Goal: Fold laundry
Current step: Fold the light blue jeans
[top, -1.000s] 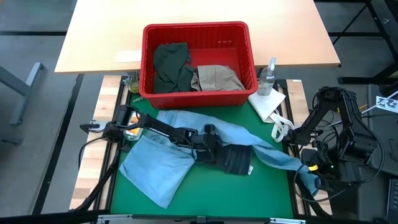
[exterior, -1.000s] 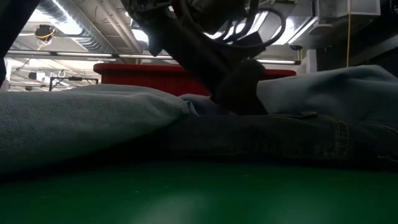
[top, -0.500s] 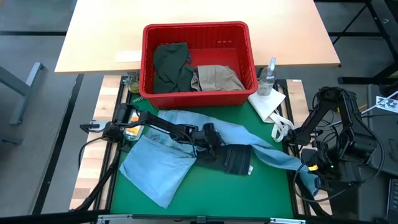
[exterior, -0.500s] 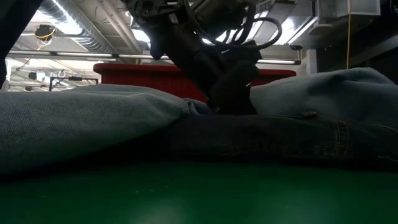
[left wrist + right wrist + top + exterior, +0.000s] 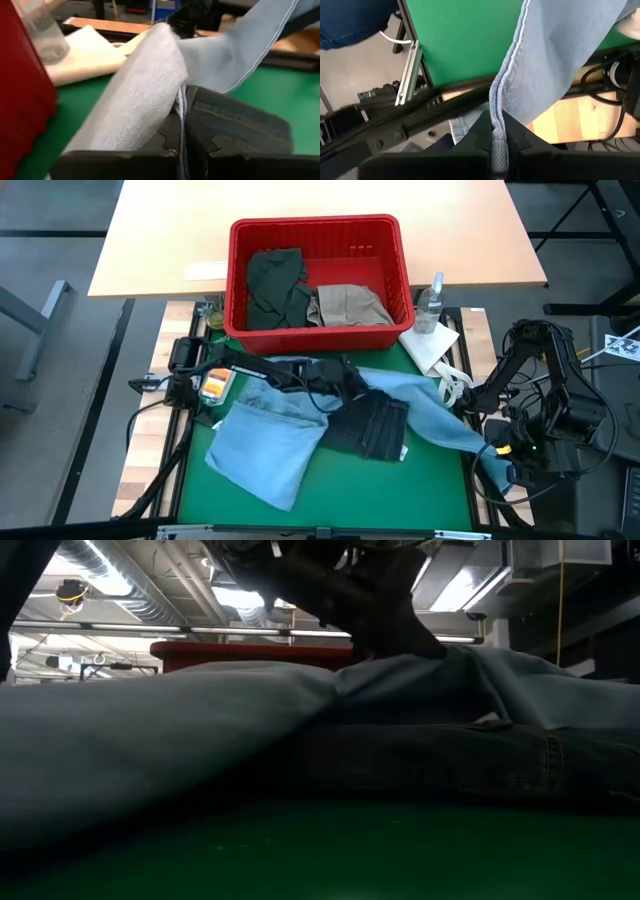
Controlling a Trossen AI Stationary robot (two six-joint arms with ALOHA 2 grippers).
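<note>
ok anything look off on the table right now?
Yes. The light blue denim is stretched diagonally rather than lying flat: one end trails off the green mat's right corner, pinched in the right gripper. The left gripper pinches its middle, bunching it over the dark navy jeans.

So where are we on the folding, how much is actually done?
Nothing is folded yet. In hand: the left gripper is shut on the light blue denim mid-mat, and the right gripper pinches its hem off the mat's right edge. Left: the dark navy jeans on the mat, plus the olive piece and khaki piece in the red basket.
</note>
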